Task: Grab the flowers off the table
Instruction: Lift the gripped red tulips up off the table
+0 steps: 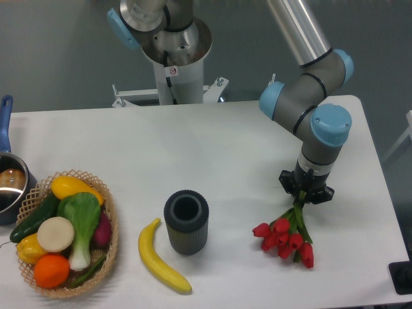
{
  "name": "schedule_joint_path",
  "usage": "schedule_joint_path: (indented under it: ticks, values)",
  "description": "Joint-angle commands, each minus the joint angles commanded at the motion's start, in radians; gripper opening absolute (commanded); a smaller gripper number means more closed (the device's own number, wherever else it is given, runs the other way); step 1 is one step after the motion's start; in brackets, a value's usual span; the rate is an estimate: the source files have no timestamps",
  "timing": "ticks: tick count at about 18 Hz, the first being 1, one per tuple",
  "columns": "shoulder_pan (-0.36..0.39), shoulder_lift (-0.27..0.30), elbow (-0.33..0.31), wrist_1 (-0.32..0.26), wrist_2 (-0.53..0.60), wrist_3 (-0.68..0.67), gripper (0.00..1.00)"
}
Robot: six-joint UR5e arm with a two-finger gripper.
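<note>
The flowers (286, 237) are a small bunch of red tulips with green stems, lying at the front right of the white table (212, 141). The red heads point toward the front edge and the stems run back under my gripper (304, 195). The gripper hangs straight down over the stem ends, right at the stems. Its fingers are closed on the stems, but I cannot tell whether the bunch is off the table.
A dark ribbed cylindrical vase (186, 222) stands left of the flowers, with a banana (162, 257) beside it. A wicker basket (111, 222) of vegetables and fruit sits front left, and a pot (9, 183) at the left edge. The robot base (172, 58) is at the back.
</note>
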Motion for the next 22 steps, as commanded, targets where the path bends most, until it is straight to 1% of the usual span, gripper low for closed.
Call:
schedule_joint_path:
  ticks: [2,5,6,7,10,13,20,22]
  values:
    - [-0.006,0.008,0.011,0.0,0.0,0.002,0.22]
    - [-0.008,0.058,0.026,0.0,-0.017,-0.002,0.22]
    - [-0.006,0.093,0.026,0.0,-0.056,-0.003,0.22]
    - [-0.003,0.113,0.026,0.0,-0.096,-0.012,0.22]
    - [0.005,0.156,0.031,0.0,-0.237,-0.047,0.22]
    - [0.028,0.198,0.037,0.0,-0.391,-0.081,0.23]
    - [0.075,0.244,0.034,0.0,-0.734,-0.09,0.23]
    - [0.095,0.249,0.032,0.0,-0.811,-0.113,0.23]
